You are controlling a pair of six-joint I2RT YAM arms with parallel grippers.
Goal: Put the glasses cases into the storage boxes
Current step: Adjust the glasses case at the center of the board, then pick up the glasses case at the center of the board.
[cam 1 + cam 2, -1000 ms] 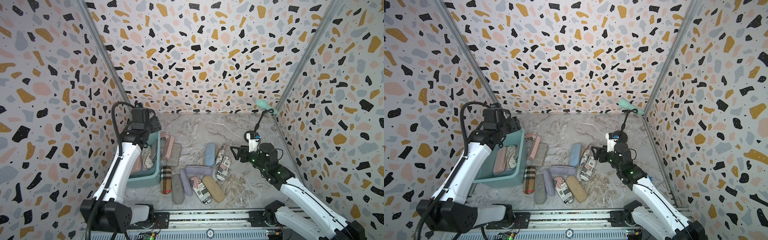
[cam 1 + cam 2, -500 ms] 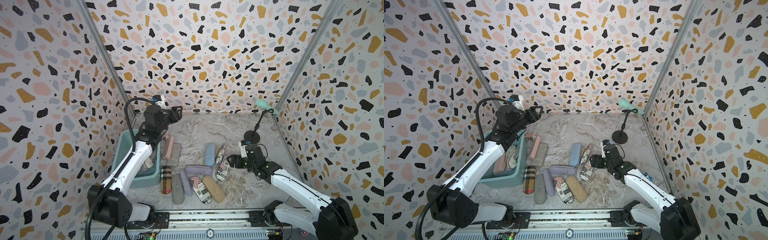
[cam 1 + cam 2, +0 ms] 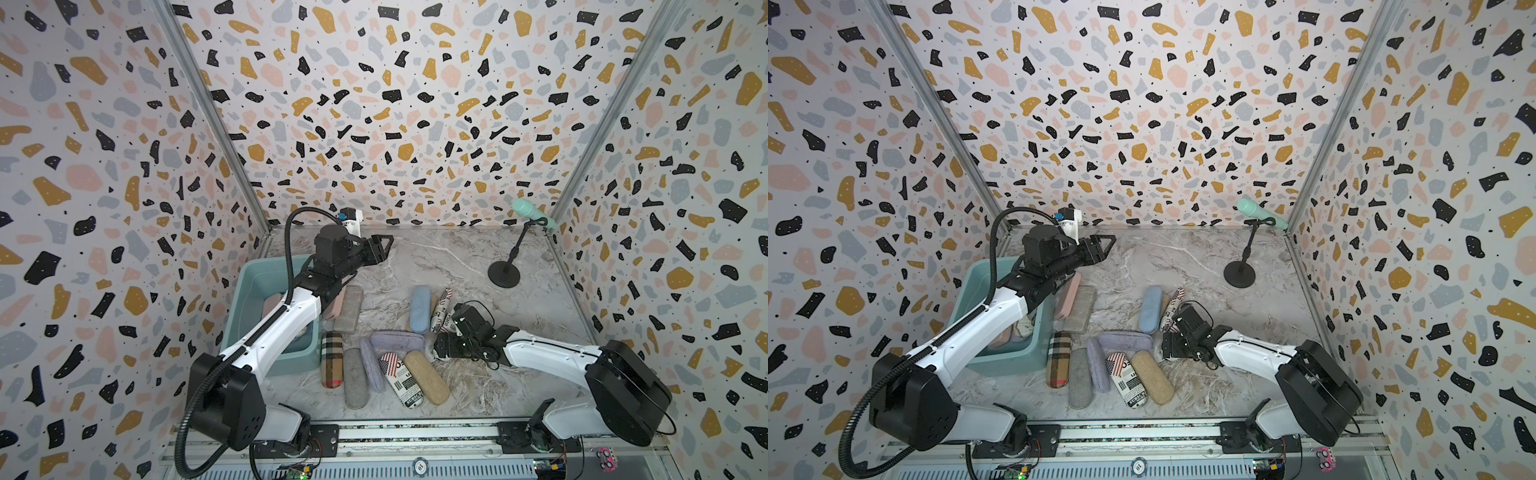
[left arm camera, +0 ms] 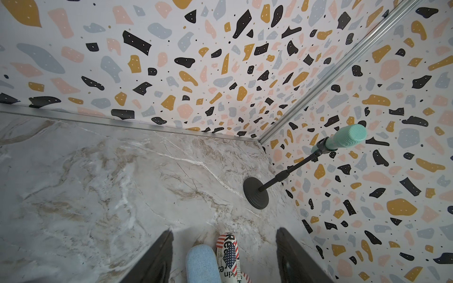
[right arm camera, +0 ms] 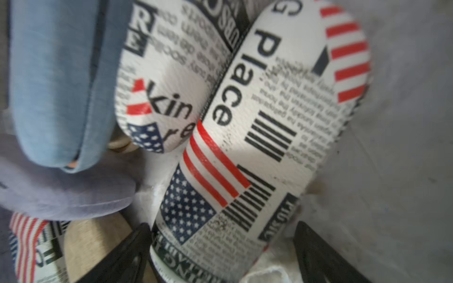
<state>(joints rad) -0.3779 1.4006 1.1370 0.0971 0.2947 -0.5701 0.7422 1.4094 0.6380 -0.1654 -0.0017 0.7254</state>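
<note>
Standing at the robot's left on the marble table, a teal storage tub shows a few cases inside, while the loose glasses cases lie clustered mid-table beside it. The left gripper hovers high just past the tub, jaws apart and empty. The right gripper, the nearer one, sits low with jaws spread either side of the near end of a newsprint flag case, whose long axis runs at a slant away from it

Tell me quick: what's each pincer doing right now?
Left pincer: open, holding nothing.
Right pincer: open, fingers either side of a newsprint flag case, not clamped on it.
</note>
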